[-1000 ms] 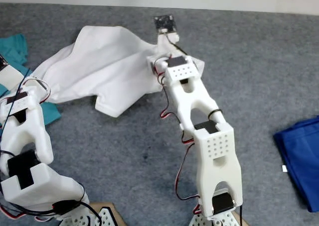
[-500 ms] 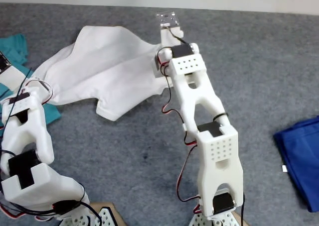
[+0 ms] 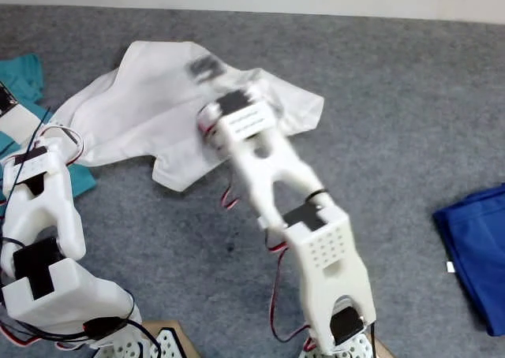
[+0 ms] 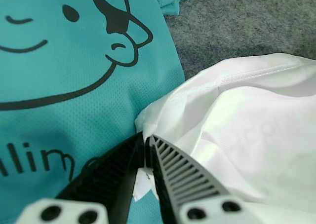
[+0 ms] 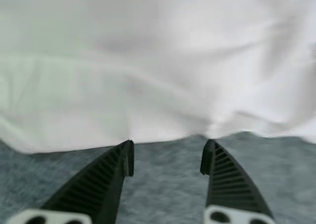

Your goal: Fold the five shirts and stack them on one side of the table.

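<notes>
A crumpled white cotton shirt [image 3: 150, 113] lies spread over the far left part of the grey felt-covered table [image 3: 394, 98], one sleeve pointing toward the near edge and its right end spread flat near the middle of the far edge. A teal mesh shirt printed with a black line drawing of a cartoon face [image 3: 24, 72] lies at the left edge of the table. The white shirt's left end overlaps it. A royal-blue shirt [image 3: 477, 251] lies at the right edge, toward the near right corner, well apart from the other two.

The left arm [image 3: 39, 208] stands at the near left corner, its wrist out by the left edge. In the left wrist view the left hand [image 4: 147, 141] is clenched on a folded corner of the white shirt [image 4: 256, 130]: the two black ribbed fingers [image 4: 173, 167] press together with the cloth pinched at their tips, right over the teal shirt [image 4: 59, 86]. A small white label [image 4: 140, 184] hangs between the fingers below the pinch.

The right arm [image 3: 316, 240] stretches from the near edge toward the far left, with the right hand [image 3: 207, 68] above the near hem of the white shirt, blurred in the high view. In the right wrist view this hand [image 5: 168, 152] is released, with a wide gap between its two black fingers. Their tips sit just at the hem of the white shirt [image 5: 158, 61], with bare grey table [image 5: 168, 184] between them. It holds nothing.
</notes>
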`<state>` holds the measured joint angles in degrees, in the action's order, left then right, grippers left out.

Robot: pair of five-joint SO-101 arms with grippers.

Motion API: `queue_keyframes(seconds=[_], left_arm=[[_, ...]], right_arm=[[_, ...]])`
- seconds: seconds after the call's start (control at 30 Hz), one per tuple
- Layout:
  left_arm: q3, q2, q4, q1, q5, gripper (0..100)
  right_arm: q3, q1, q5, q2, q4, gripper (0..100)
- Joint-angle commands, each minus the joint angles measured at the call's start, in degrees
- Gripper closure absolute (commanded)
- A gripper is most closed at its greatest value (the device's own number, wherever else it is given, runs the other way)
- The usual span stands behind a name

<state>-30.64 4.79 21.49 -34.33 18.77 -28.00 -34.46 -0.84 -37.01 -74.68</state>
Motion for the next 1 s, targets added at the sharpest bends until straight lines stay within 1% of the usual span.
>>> queue_keyframes(seconds=[0.0,0.17,0.27,0.4,0.47,0.6,0.7,0.83,0.97], left_arm=[[0.48,-0.22,-0.88,1.19,0.44,99],[0.4,-0.22,-0.88,1.27,0.44,99],[0.4,-0.22,-0.88,1.27,0.44,99],[0.4,-0.31,-0.88,1.27,0.44,99],[0.31,-0.31,-0.88,1.27,0.44,99],[0.31,-0.31,-0.88,1.36,0.44,99],[0.31,-0.31,-0.88,2.07,0.44,99],[0.31,-0.31,-0.88,2.51,0.44,99],[0.31,-0.31,-0.88,2.51,0.44,99]], right_arm=[[6.02,-4.09,0.88,3.21,7.43,77.1],[7.16,-4.26,0.88,7.25,8.92,77.1],[10.24,-3.56,0.97,8.04,10.33,77.1],[13.14,1.19,3.52,8.13,13.58,77.1],[13.23,3.91,3.69,8.4,13.93,77.1],[12.35,6.99,4.04,10.24,14.11,77.1],[11.47,8.31,3.96,10.86,15.08,77.1],[11.47,9.19,4.04,10.68,20.35,77.1],[12.88,9.19,3.87,10.68,23.34,77.1]])
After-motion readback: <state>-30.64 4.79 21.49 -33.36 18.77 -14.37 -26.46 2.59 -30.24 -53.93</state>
